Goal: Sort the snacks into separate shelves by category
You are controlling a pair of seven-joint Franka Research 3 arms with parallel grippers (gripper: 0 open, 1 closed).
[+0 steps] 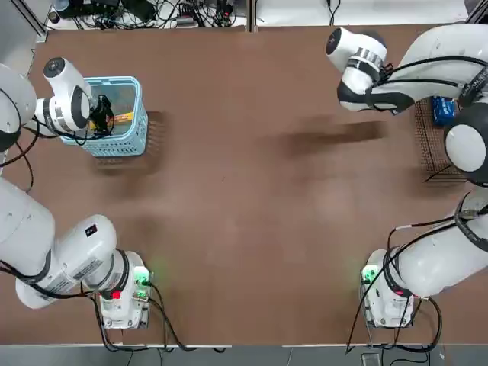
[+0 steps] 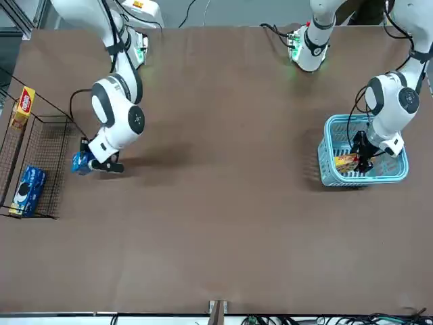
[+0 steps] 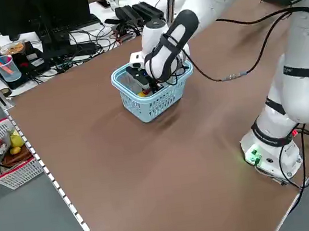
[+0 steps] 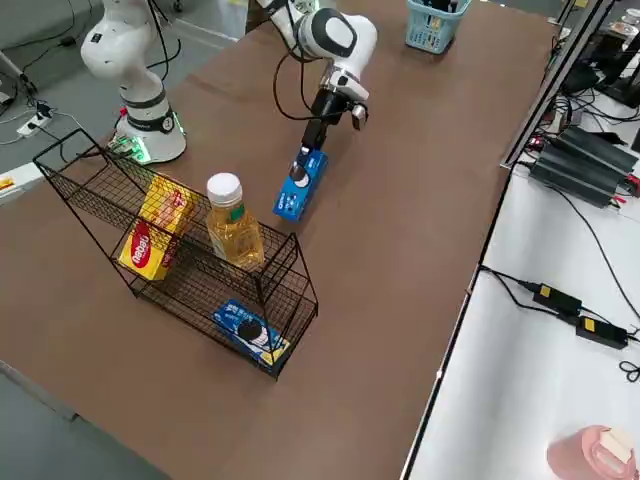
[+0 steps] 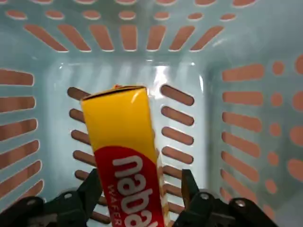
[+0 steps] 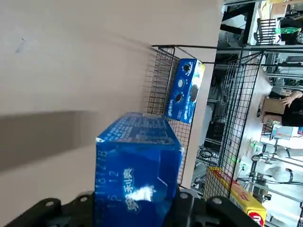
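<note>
Your right end effector point(image 6: 135, 215) holds one blue packet point(image 4: 300, 184) above the tabletop point(image 4: 400, 250), beside the black rack point(image 4: 190, 285). Your left end effector point(image 5: 139, 208) stands wide inside the blue basket point(image 2: 328, 159), its fingers around the yellow wafer box point(image 5: 123, 156); whether they grip, you cannot tell.

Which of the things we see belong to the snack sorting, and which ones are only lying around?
For the job:
- blue snack box in right pincer
- blue snack box in rack
- yellow Nabati wafer box
- black wire rack
- light blue basket

Lying about:
- pink cup
- computer monitor
</note>
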